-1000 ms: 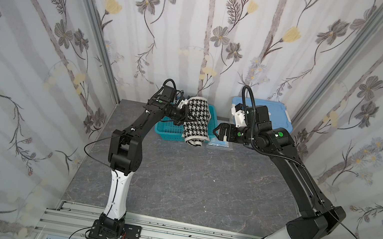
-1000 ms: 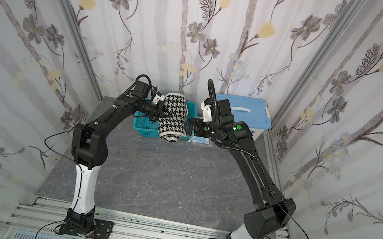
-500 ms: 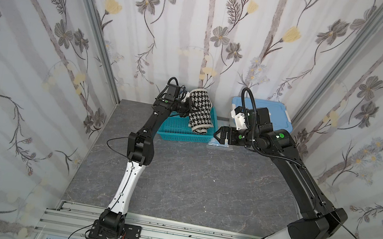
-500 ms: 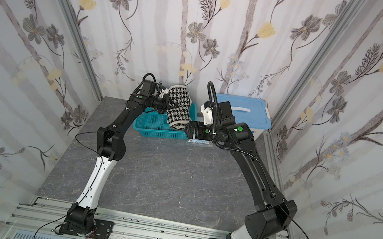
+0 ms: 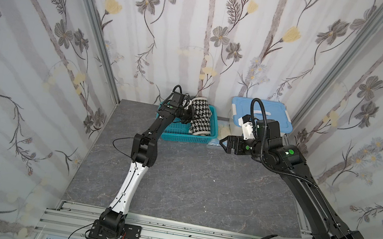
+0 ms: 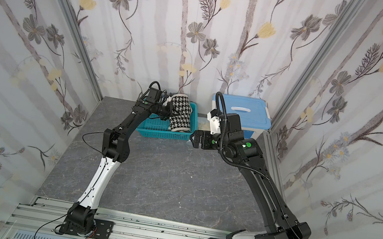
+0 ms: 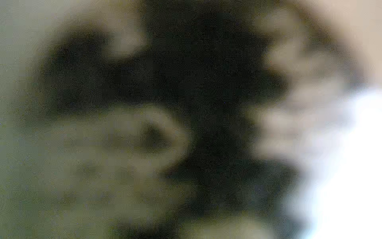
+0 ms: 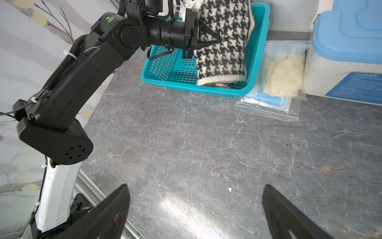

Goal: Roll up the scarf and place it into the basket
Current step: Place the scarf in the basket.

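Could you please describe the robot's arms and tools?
The left arm and right arm are mostly black, with boxy joints, one white link near the base, green dots and corrugated hoses. The left tool and right tool have black, flat, tapering fingers; a white housing sits by the right wrist.

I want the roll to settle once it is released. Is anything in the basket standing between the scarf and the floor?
Nothing visible does. The scarf, gripped by the left gripper, already has its lower end inside the basket, whose bare floor beside it holds nothing else.
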Robot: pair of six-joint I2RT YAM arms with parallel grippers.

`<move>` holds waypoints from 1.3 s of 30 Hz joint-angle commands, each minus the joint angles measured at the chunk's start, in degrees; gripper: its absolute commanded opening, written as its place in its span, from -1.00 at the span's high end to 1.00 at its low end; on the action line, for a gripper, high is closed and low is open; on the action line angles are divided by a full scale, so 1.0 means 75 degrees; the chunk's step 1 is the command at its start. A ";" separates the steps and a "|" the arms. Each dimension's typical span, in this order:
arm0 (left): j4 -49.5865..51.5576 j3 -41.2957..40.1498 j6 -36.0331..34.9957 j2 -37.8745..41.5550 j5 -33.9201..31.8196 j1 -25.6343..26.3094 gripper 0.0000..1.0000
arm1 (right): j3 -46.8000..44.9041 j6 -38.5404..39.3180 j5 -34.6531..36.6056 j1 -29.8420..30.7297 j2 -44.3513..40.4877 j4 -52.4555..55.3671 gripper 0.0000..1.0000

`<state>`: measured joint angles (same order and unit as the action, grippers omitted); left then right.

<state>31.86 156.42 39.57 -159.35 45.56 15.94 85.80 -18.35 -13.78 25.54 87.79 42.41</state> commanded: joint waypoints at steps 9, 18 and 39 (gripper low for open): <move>0.0237 0.0054 0.0078 -0.0429 -0.0266 0.0194 1.00 | -0.0086 -0.0048 -0.0237 -0.0337 -0.0068 -0.0432 -1.00; 0.0677 0.0009 -0.0187 -0.0328 -0.0283 0.0229 0.71 | -0.0237 -0.0085 -0.0119 -0.0437 -0.0319 -0.0398 -1.00; 0.1971 -0.0104 -0.1335 0.1002 -0.0733 0.0054 -1.00 | -0.0120 0.0094 0.1031 -0.0967 -0.0758 0.0286 -1.00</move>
<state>42.41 155.98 34.22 -154.71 41.63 16.67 84.38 -18.33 -9.21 18.72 82.81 43.51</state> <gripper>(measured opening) 0.997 0.998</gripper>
